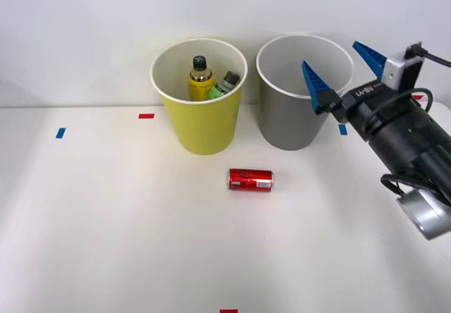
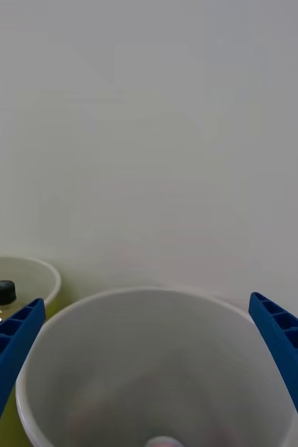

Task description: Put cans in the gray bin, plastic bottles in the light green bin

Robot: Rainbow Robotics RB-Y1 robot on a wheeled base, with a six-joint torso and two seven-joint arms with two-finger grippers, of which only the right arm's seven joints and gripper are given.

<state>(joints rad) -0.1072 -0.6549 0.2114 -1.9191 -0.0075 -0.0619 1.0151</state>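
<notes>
On table before bins, red can [image 1: 250,180] sideways, long axis left-right.

Hidden below the rim of the light green bin [image 1: 204,126], beyond the right gripper [image 1: 342,66] to its left: lower bodies of the yellow bottle [image 1: 199,78] and green bottle [image 1: 224,85]. Directly under the spread fingers [image 2: 9,356], floor of the gray bin [image 2: 155,363] blurred, contents indistinct. Cut off at the edge: the arm's rear.

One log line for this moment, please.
right end effector: open, empty, at gray bin rim | red can: on its side on table | both bottles: in light green bin
</notes>
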